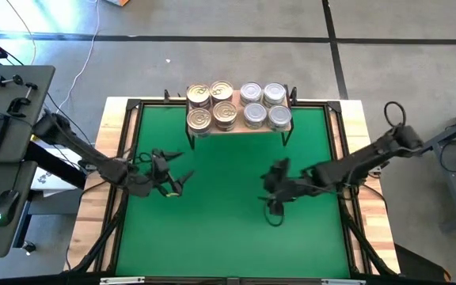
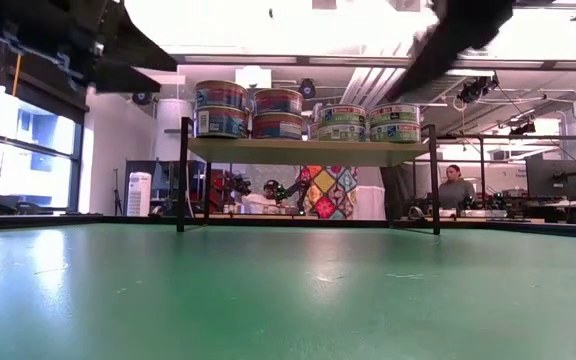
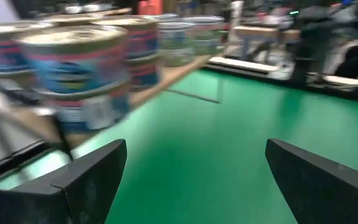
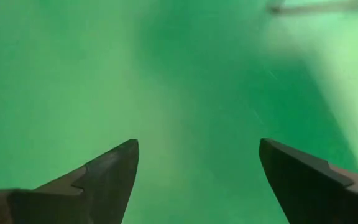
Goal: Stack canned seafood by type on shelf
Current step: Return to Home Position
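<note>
All tins (image 1: 238, 107) sit stacked on the shelf (image 2: 308, 151) at the far edge of the table (image 1: 228, 237). The left gripper (image 3: 194, 146) and right gripper (image 4: 197, 144) hang nearer, both wide open and empty, with the left one closer to the shelf.

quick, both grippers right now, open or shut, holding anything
Left gripper: open, holding nothing.
Right gripper: open, holding nothing.

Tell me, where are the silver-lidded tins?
From above, the silver-lidded tins fill the right half of the shelf, beside the gold-lidded tins.
</note>
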